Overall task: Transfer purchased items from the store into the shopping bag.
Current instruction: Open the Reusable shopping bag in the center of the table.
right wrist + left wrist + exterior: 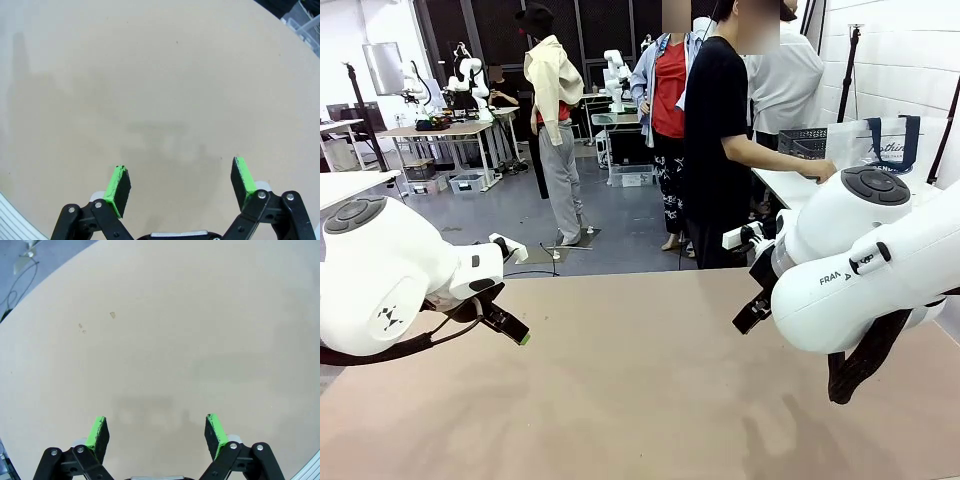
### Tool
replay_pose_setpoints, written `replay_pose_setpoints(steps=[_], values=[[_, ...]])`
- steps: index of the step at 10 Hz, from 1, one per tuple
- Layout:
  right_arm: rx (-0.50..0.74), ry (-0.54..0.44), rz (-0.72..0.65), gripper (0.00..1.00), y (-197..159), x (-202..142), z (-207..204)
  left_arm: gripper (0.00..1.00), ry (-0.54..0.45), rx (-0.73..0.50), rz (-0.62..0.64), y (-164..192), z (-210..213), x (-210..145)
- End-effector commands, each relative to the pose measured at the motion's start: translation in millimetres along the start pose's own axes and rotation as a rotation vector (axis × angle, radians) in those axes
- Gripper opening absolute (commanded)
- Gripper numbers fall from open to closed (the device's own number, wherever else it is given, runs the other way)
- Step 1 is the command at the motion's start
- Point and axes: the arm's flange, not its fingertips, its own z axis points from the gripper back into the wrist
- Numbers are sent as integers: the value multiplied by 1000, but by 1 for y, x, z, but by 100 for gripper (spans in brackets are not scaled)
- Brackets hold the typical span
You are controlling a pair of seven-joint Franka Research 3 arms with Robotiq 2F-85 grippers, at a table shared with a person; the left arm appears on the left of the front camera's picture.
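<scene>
Hovering left gripper (pixel 157 424): seen in its own wrist view above the bare tan table (pixel 165 315). The two green pads (pixel 97 431) stand wide apart with nothing between them, and a faint shadow lies on the surface below.
Right gripper (pixel 180 176): its wrist view gives the same picture, fingers spread wide and holding nothing, over the same tan surface.
Front view adds: both white arms low over the far part of the table, the left one coming from the left and the right one from the right, well apart from each other.
Shopping bag (pixel 877 143): stands upright on a white side table (pixel 788 186) behind the right arm, navy handles up, far from both grippers.
Store basket (pixel 804 141): dark grey, just beside the bag on the same white table. It is too far away to tell what lies inside.
Person: in a black shirt at the far side, one hand (pixel 823 172) apparently resting on the white table near the bag.
</scene>
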Motion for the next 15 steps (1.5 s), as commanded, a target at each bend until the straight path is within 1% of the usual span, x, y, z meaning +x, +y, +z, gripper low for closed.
replay_pose_setpoints(steps=[1, 3, 4, 15], values=[[18, 6, 27, 100, 5, -1, -1, 100, 72, -19, -43, -10, -1, 5], [-8, 11, 5, 100, 5, -6, -3, 100, 97, 0, -54, -13, -3, 4], [6, 2, 9, 100, 4, 1, -1, 100, 50, -19, -27, -11, -4, -1], [6, 2, 9, 100, 4, 1, -1, 100, 50, -19, -27, -11, -4, -1]])
